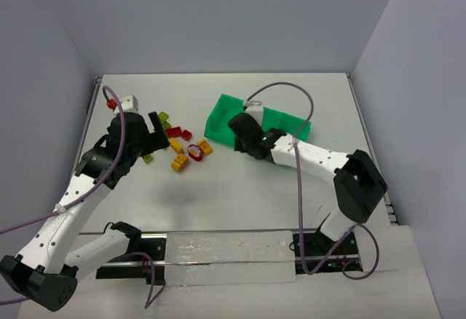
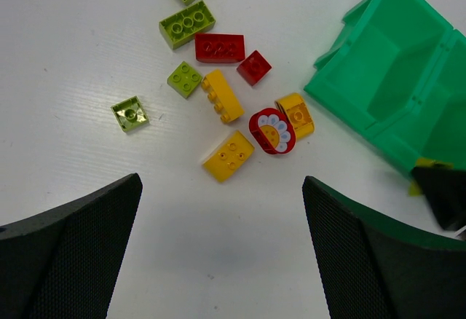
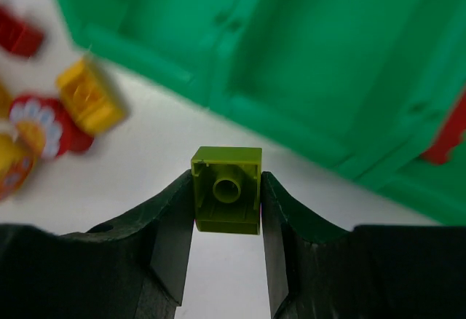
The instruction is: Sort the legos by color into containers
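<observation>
My right gripper is shut on a small olive-green lego, held underside up just in front of the bright green tray. A red lego lies in one compartment at the right. In the top view the right gripper hangs at the tray's near-left side. The loose legos lie left of the tray: olive, red, yellow and a red rounded piece with a flower on its face. My left gripper stands open above bare table, short of the yellow brick.
The tray lies at an angle on the white table, its corner close to the pile. Grey walls enclose the table on three sides. A purple cable arcs over the tray. A pale strip runs along the near edge.
</observation>
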You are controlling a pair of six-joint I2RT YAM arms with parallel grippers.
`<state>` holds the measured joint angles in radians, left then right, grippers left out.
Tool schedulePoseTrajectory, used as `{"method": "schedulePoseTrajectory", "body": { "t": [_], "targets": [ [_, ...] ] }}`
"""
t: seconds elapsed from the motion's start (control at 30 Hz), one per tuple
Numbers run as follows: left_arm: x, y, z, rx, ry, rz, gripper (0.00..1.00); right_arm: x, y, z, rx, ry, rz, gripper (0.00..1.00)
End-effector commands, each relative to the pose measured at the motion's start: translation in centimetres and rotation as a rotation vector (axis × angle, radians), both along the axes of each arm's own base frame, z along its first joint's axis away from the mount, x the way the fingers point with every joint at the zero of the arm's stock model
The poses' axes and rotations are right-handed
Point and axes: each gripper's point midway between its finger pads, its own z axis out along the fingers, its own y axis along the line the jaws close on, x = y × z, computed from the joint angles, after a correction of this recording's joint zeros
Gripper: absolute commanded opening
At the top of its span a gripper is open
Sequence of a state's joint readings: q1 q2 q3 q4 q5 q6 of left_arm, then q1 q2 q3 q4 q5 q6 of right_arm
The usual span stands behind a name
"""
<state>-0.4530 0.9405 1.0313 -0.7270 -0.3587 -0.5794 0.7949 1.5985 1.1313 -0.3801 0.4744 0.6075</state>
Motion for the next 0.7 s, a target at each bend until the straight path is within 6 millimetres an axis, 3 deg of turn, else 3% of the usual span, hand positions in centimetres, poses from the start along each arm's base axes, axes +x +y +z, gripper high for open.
{"method": "schedulePoseTrajectory", "body": {
  "t": [0.0,0.1,0.17,0.27,0.3,0.5,0.6,0.67],
  "targets": [
    [0.0,0.1,1.8,0.002,-0.041,-0.007,0.99,4.2,-4.7,2.0,-0.080,-0.084,-0.093,0.21],
    [-0.1,0.0,1.9,-0.002,-0.040,-0.010,0.99,6.2,-5.8,2.2,-0.102,-0.095,-0.116,0.23],
    [-0.2,0.1,2.2,-0.002,-0.044,-0.010,0.99,7.6,-6.2,2.4,-0.125,-0.106,-0.128,0.38],
    [-0.3,0.3,2.5,0.000,-0.047,-0.005,0.99,8.9,-6.3,2.8,-0.134,-0.111,-0.148,0.73],
    [-0.4,0.4,2.5,0.000,-0.046,-0.003,0.99,9.1,-6.2,3.2,-0.129,-0.117,-0.147,0.78],
    [-0.8,0.7,2.6,0.000,-0.054,0.008,0.99,8.2,-4.4,6.2,-0.062,-0.170,-0.086,0.79],
    [-0.7,0.7,2.3,0.000,-0.050,0.008,0.99,6.1,-1.2,7.5,-0.025,-0.191,0.040,0.78],
    [-0.6,0.5,2.1,-0.005,-0.048,0.005,0.99,4.3,1.3,7.3,-0.017,-0.186,0.143,0.78]
  ]
}}
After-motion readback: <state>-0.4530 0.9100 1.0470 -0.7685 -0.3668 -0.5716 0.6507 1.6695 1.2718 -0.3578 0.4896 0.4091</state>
